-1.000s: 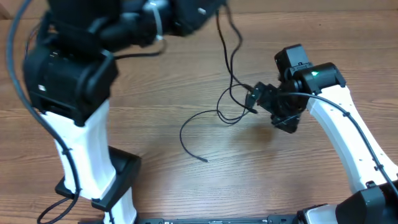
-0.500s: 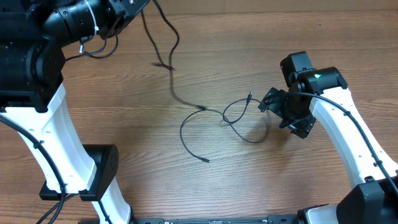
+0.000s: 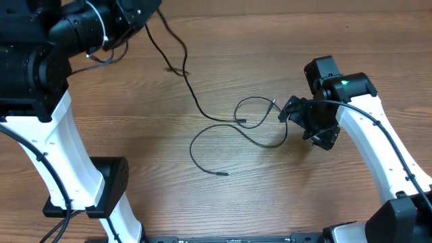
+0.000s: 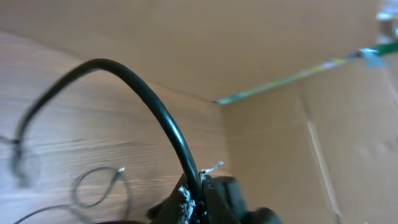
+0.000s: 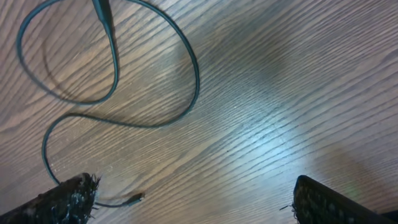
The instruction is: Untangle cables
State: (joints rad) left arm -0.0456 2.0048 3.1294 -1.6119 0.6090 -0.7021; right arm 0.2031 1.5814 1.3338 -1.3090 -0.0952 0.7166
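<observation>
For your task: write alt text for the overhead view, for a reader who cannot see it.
The left gripper, shut on a black cable, holds it up partway along at the top left, one end trailing down to the middle of the wooden table. A second cable lies looped there, one tip near the open right gripper.

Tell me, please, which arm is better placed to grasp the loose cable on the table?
Probably right. The right gripper hovers open over the loose cable, while the left gripper is raised, shut on the other cable.
</observation>
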